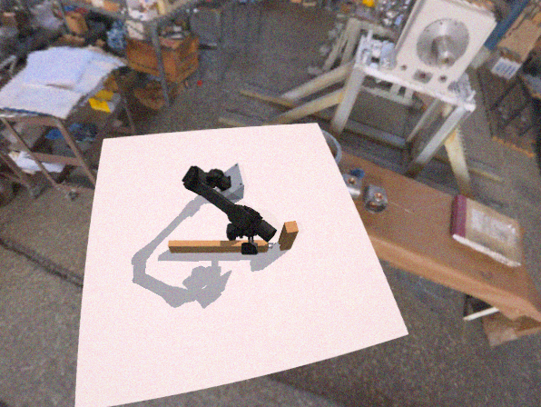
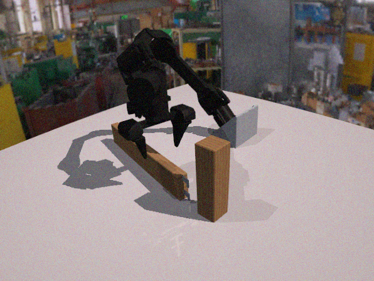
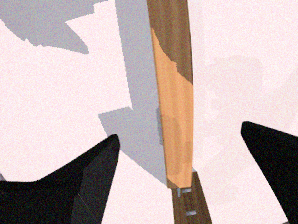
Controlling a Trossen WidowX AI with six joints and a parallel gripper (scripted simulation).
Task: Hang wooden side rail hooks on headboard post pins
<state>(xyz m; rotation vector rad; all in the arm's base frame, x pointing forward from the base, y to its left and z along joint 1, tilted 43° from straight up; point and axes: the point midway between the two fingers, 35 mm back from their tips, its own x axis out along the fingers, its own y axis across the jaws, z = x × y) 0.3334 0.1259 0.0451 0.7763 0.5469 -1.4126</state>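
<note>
The wooden side rail (image 1: 200, 245) (image 2: 163, 169) (image 3: 174, 96) lies flat on the white table (image 1: 227, 341) (image 2: 282, 188). Its end with the two steel hooks (image 2: 186, 188) (image 3: 188, 203) points at the upright wooden headboard post (image 1: 288, 234) (image 2: 213, 179) and stands just short of it. My gripper (image 1: 245, 242) (image 2: 160, 150) (image 3: 181, 133) is open and empty. It hangs over the rail near the hooked end, one finger on each side, not touching it. The post's pins show on its face towards the rail.
The arm's grey base block (image 1: 233, 182) (image 2: 241, 125) stands behind the post. Beyond the table's edges lie workshop clutter, a wooden bench (image 1: 422, 236) and a white machine stand (image 1: 436, 45).
</note>
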